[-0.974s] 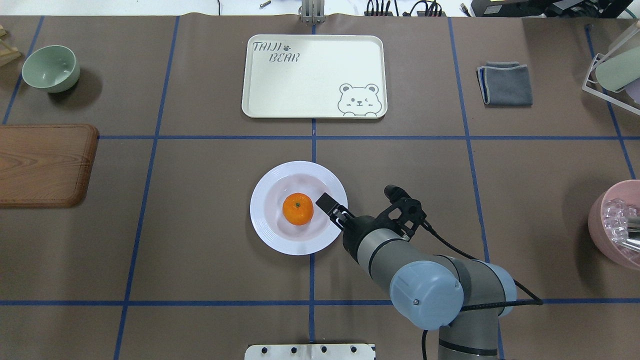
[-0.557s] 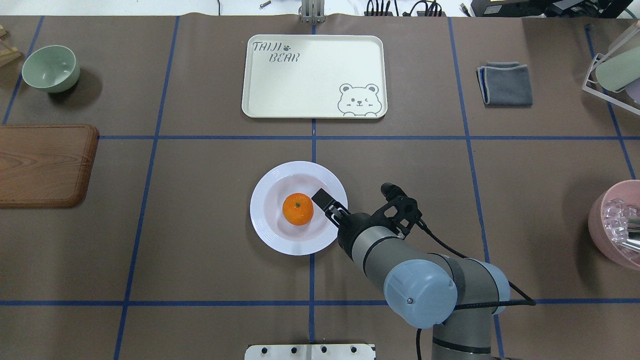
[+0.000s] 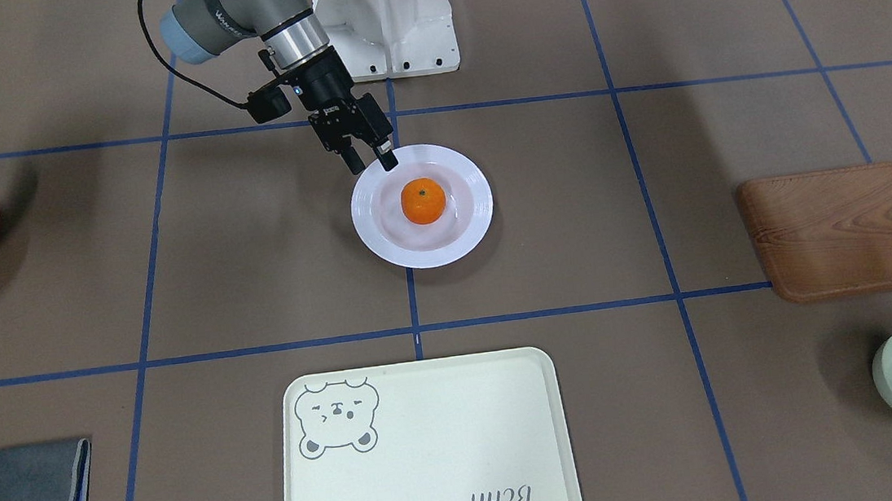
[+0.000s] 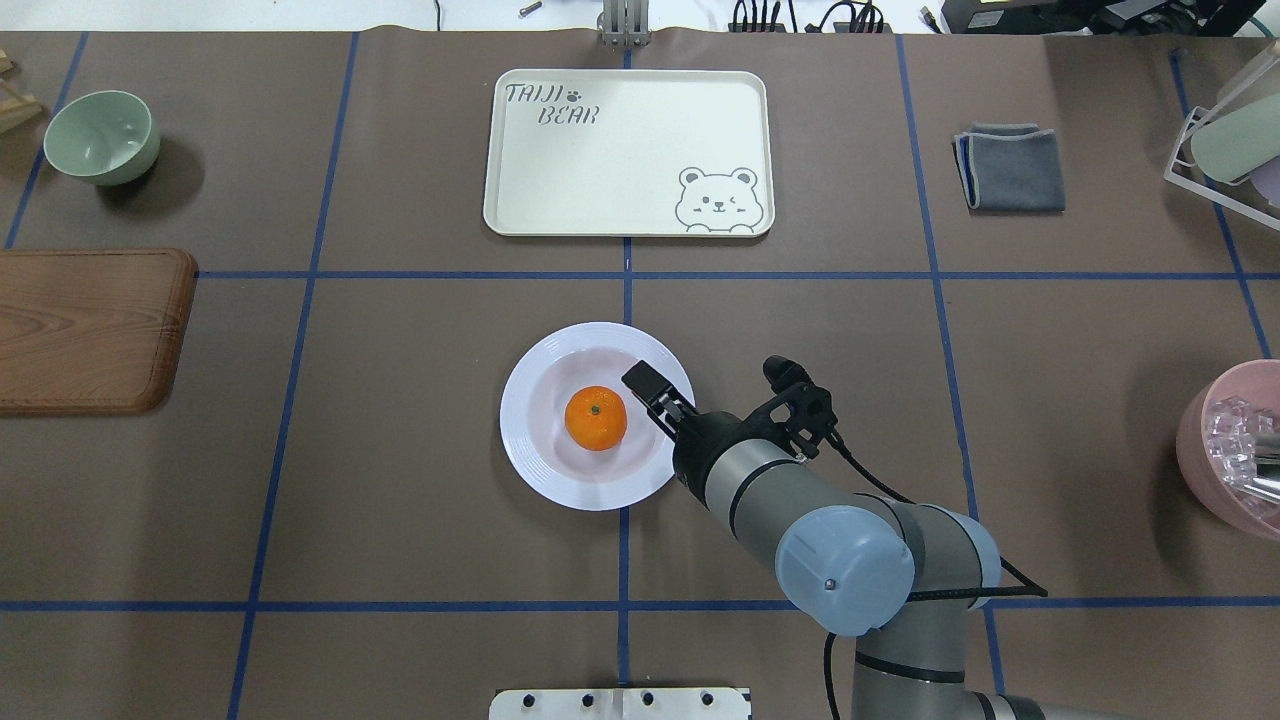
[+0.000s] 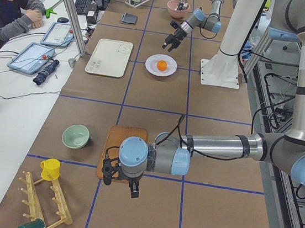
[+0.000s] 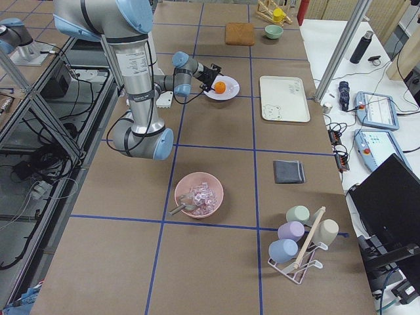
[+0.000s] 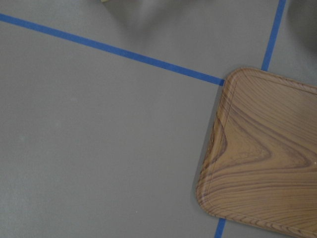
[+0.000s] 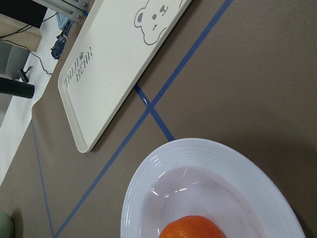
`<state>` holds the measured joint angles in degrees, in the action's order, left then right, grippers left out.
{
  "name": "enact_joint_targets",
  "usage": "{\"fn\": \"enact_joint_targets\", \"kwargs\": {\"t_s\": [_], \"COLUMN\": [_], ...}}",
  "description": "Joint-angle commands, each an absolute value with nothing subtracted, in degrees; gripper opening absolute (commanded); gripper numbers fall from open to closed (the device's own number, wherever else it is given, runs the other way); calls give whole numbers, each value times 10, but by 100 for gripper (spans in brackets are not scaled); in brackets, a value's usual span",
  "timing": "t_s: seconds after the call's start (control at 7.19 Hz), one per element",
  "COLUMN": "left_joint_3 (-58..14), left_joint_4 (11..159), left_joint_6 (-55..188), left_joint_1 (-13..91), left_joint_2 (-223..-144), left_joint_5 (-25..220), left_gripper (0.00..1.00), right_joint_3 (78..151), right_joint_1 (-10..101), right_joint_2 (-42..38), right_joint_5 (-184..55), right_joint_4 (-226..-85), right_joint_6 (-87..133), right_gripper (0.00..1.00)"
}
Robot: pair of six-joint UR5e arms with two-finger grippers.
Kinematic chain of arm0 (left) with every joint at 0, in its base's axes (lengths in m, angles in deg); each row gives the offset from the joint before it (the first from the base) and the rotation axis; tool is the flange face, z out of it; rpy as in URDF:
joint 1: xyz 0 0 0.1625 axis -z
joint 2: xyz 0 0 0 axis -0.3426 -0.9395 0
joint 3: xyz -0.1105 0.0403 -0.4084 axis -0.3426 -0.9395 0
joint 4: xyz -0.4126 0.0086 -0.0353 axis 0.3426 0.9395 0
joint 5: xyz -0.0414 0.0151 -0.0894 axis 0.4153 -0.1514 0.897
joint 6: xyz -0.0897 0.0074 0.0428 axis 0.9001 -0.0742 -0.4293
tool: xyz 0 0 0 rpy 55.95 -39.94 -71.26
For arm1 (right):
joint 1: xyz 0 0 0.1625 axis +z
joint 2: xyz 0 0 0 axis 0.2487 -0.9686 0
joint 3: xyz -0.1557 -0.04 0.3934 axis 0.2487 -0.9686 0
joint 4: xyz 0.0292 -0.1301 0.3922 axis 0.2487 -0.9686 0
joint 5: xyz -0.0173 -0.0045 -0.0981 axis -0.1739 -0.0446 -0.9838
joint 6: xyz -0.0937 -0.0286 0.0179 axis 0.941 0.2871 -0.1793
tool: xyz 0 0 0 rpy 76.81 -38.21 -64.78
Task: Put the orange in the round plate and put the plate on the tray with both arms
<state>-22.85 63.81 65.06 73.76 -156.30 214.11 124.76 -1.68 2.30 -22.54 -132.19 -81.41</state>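
The orange (image 4: 596,418) (image 3: 422,201) lies in the middle of the round plate (image 4: 520,420) (image 3: 474,199), which rests on the table near its centre. My right gripper (image 3: 370,162) (image 4: 652,392) hovers over the plate's rim on the robot's right side, open, with nothing between its fingers. The right wrist view shows the orange (image 8: 193,227) and the plate (image 8: 148,183) close below. The tray (image 4: 628,150) (image 3: 424,449) lies bare at the far side. My left gripper (image 5: 132,191) shows only in the exterior left view, over the table beside the wooden board; it is open.
A wooden board (image 4: 90,330) (image 7: 262,153) and a pale green bowl (image 4: 102,135) lie on the left. On the right are a folded grey cloth (image 4: 1010,167), a pink bowl (image 4: 1235,450) and a cup rack (image 4: 1225,140). A person (image 5: 9,7) sits beyond the table.
My right gripper has shifted a little farther from the robot and leftward over the plate's rim. Orange and plate have not moved.
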Motion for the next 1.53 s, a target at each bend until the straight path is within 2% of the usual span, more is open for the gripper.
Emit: {"fn": "enact_joint_targets", "kwargs": {"t_s": [0.0,0.7,1.25,1.39], "left_joint_3": [-272,-271,-269,-268], "left_joint_4": [601,604,606,607], "left_joint_6": [650,652,652,652], "left_joint_1": [734,733,733,733], "left_joint_2": [-1555,-1557,-1557,-1557], "left_joint_5": [2140,2141,2141,2141], "left_gripper": [98,98,98,98], "right_joint_3": [1244,1215,1178,1189], "right_joint_1": [-17,-32,-32,-28], "right_joint_2": [22,13,18,19], "right_joint_5": [-233,-232,-233,-231], "right_joint_4": [-1319,-1319,-1302,-1301], "right_joint_6": [-831,-851,-869,-867], "right_gripper": [96,94,80,80]}}
